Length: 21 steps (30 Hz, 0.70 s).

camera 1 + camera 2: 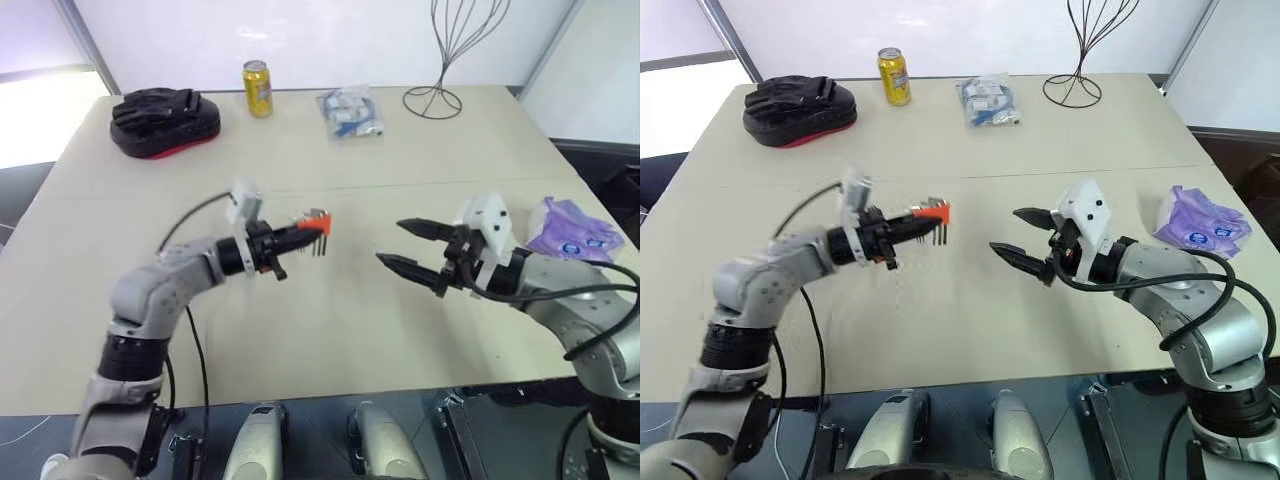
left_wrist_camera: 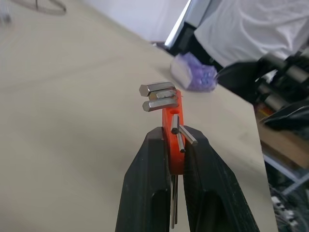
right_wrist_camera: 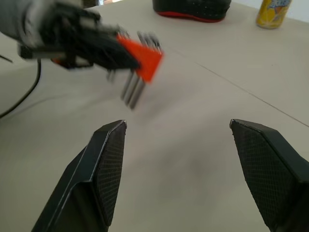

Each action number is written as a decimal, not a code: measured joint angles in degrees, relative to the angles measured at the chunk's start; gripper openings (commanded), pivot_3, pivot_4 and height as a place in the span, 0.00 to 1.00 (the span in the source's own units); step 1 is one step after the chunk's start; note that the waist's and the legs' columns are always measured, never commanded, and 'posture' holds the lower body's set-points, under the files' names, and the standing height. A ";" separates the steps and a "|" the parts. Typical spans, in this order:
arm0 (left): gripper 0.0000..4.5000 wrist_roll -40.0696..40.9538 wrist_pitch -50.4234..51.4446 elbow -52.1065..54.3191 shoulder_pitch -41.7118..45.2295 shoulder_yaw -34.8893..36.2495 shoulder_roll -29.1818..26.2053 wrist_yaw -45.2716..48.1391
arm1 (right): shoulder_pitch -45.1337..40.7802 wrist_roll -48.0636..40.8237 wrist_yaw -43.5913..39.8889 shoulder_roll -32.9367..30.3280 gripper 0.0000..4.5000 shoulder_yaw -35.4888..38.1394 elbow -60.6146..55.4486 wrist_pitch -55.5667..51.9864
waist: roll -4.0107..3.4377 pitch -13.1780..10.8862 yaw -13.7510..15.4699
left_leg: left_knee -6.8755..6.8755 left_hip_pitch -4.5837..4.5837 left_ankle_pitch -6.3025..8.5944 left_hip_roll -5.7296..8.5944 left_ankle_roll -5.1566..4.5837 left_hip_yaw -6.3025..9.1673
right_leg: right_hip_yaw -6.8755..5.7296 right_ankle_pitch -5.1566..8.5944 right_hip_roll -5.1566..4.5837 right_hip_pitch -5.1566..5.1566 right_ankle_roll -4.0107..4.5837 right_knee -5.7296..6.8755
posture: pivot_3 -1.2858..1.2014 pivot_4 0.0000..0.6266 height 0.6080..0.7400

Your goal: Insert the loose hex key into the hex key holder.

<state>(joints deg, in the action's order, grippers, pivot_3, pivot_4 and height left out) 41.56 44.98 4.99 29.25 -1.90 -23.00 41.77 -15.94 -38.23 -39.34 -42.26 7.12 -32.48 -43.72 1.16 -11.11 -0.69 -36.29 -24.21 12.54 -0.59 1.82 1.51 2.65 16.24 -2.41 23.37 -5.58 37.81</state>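
Note:
My left gripper (image 1: 298,232) is shut on the hex key holder (image 1: 315,224), a small red-orange block held above the middle of the table. Several short grey keys stick out of the holder (image 2: 171,145), some hanging down and some pointing sideways. I cannot tell the loose hex key apart from the keys in the block. My right gripper (image 1: 390,241) stands open and empty, a short way to the right of the holder with its fingers pointing at it. In the right wrist view the holder (image 3: 145,60) is ahead of the open right gripper (image 3: 178,124), clear of both fingers.
At the back of the beige table (image 1: 330,330) lie a black and red pouch (image 1: 165,120), a yellow can (image 1: 258,88), a clear bag of small parts (image 1: 350,112) and a wire stand (image 1: 432,100). A purple packet (image 1: 575,228) sits at the right edge.

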 measured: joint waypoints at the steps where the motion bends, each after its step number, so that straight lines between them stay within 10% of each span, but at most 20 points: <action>1: 0.00 -0.94 -0.48 -1.69 -0.04 -1.01 1.25 -0.01 | 0.01 -0.35 -0.20 -0.33 0.79 -0.03 -0.23 -0.49 | 0.01 -0.01 0.01 | -0.03 -0.02 0.00 -0.01 0.00 0.00 | -0.02 0.00 0.02 0.00 0.00 0.00 | 0.52 0.24 1.00; 14: 0.00 -5.21 0.70 -15.76 1.37 0.14 7.51 -2.58 | 0.97 0.87 0.15 -1.27 0.79 -1.63 -1.45 -0.73 | 0.01 0.00 0.02 | -0.03 -0.05 0.00 -0.01 0.00 0.08 | -0.04 0.00 0.02 0.00 -0.01 0.00 | 0.52 0.24 1.00; 21: 0.71 -5.62 1.95 -19.29 2.74 3.79 7.14 -4.57 | 1.48 1.67 0.61 -1.16 0.79 -2.32 -1.98 -0.21 | 0.03 0.01 -0.01 | -0.03 0.00 0.00 -0.02 0.00 0.11 | -0.06 -0.01 0.01 -0.04 -0.01 0.02 | 0.52 0.24 1.00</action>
<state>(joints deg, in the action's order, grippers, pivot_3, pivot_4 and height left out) 35.94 46.93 -14.30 31.99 1.89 -15.86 37.20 -14.46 -36.56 -38.73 -43.42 4.81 -34.46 -43.92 1.19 -11.09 -0.70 -36.32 -24.21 12.54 -0.61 1.82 1.62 2.59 16.24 -2.39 23.33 -5.59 37.83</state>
